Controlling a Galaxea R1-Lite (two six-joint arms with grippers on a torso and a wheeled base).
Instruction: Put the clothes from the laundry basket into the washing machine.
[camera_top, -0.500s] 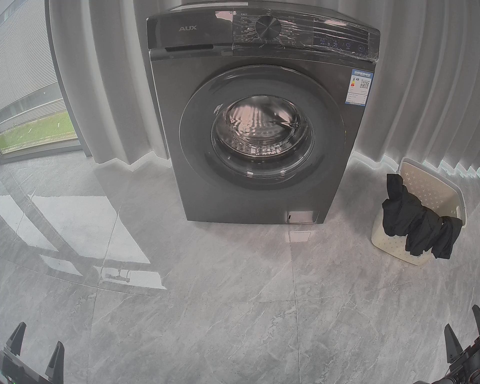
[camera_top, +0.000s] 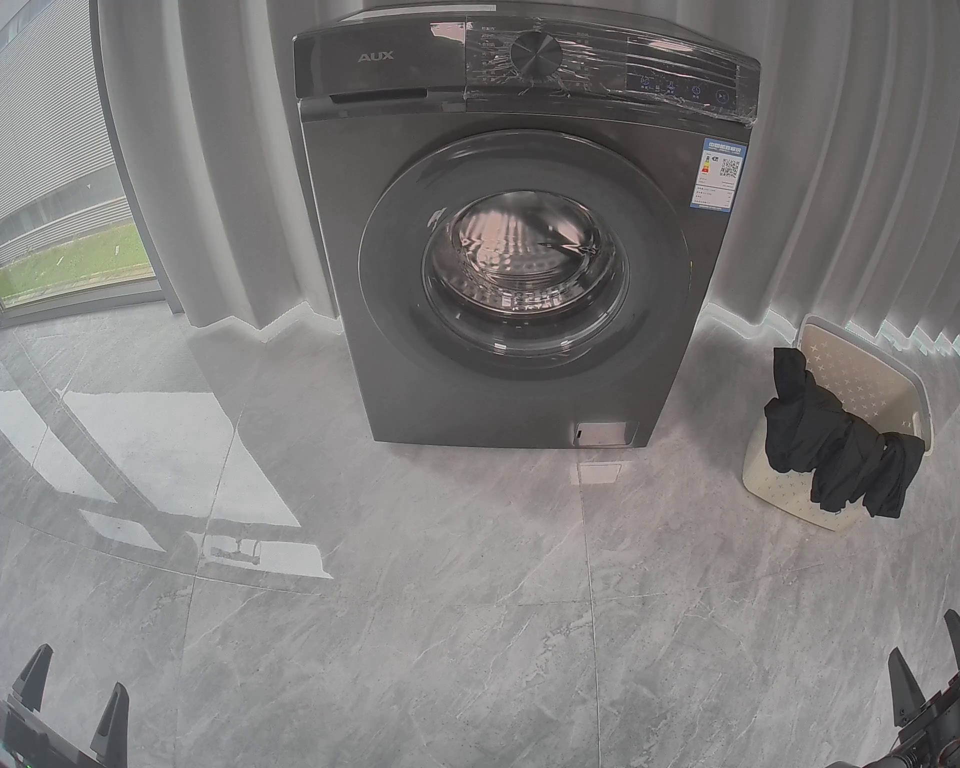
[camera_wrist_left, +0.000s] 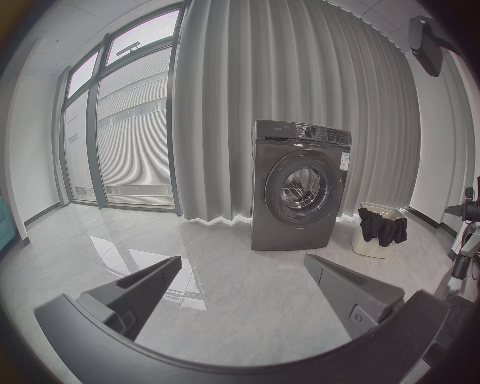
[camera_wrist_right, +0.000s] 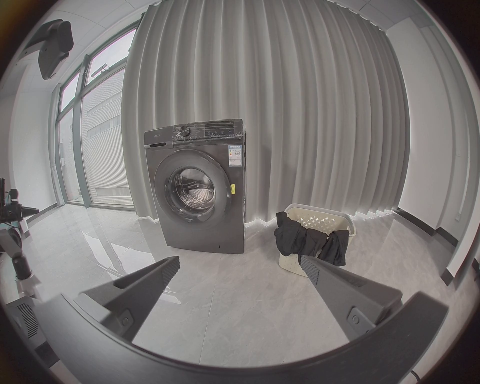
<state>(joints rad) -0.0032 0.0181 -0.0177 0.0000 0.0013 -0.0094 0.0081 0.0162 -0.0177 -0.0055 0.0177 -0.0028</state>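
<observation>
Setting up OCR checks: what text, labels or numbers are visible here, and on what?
Brand logo, top left panel of the washing machine: short lettering, not transcribed here.
Sticker, upper right of its front: coloured bars and a code square, print too small to read.
Control display beside the dial: marks too small to read.
Laundry basket and clothes: no text.

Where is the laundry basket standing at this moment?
In the head view, the laundry basket stands on the floor on the robot's right, just right of the washing machine; black clothes hang over its front rim.
</observation>
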